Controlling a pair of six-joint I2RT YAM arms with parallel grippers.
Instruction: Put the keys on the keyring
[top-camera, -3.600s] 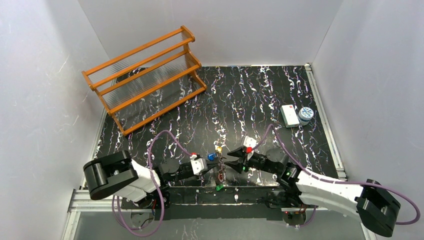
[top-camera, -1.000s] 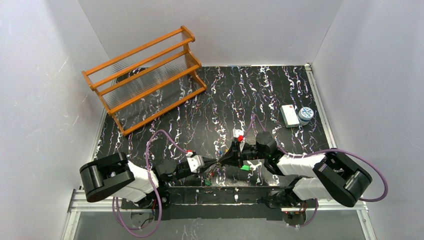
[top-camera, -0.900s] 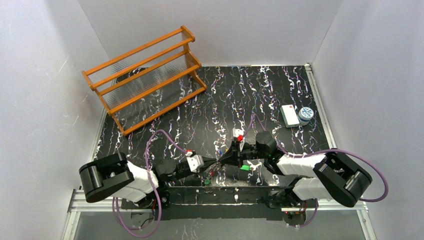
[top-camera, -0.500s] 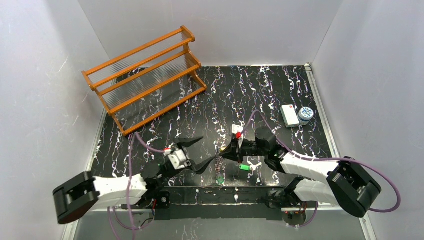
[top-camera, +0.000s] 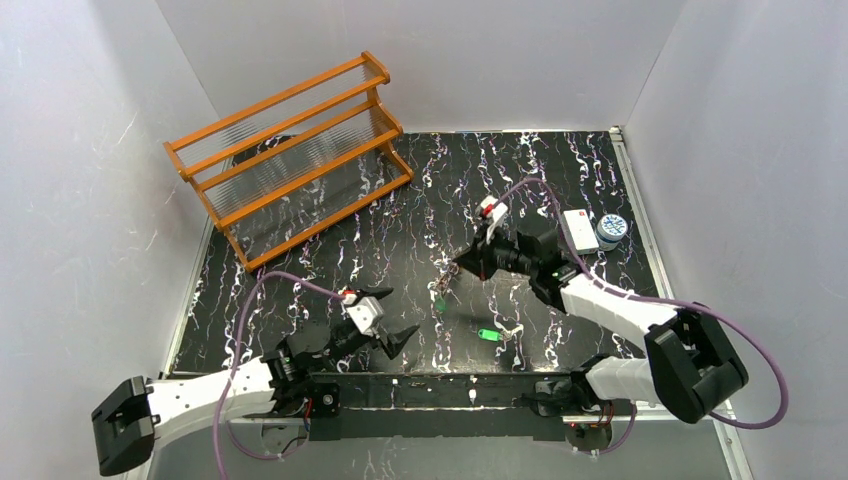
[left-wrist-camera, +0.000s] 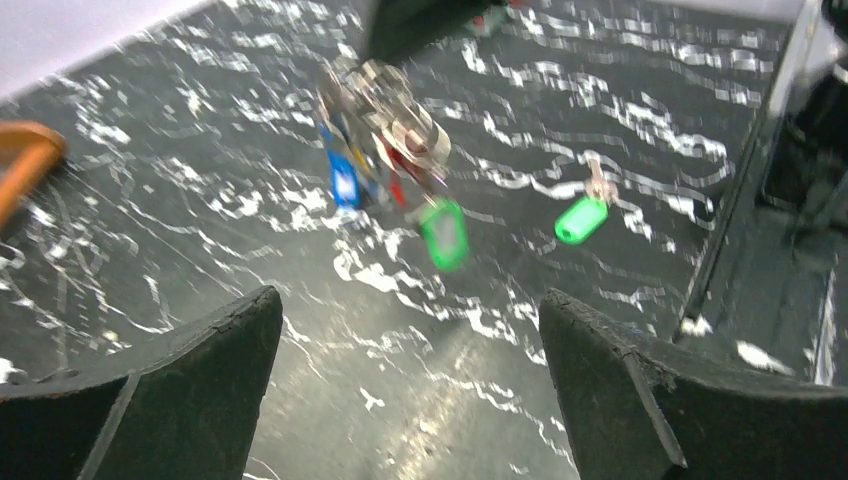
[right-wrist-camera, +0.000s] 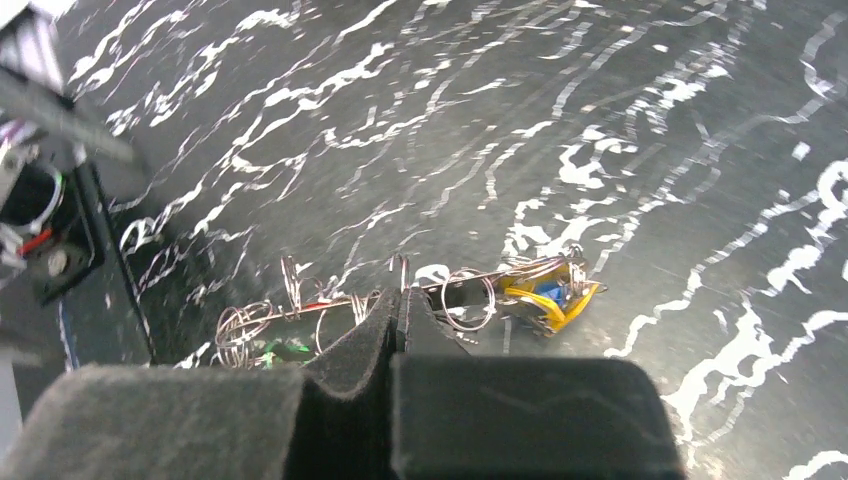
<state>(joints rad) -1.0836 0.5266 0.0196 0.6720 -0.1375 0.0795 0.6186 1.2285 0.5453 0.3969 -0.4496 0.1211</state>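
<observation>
1. Right pincer (top-camera: 460, 266) clenched on keyring (left-wrist-camera: 405, 120), tagged keys (left-wrist-camera: 443, 232) dangling, beyond and left of loose green key (top-camera: 487, 335).
2. Left pincer (left-wrist-camera: 408, 298) released, empty, left of that key.
3. We judge green key unthreaded on tabletop (top-camera: 560, 170); next, left pincer must grab it.

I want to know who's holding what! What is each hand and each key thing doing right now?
Left hand: open, empty.
Right hand: shut on the bunch of keys.
Bunch of keys: dangling from the right hand.
Green key: lying loose on the table.
Rack: upright.
</observation>
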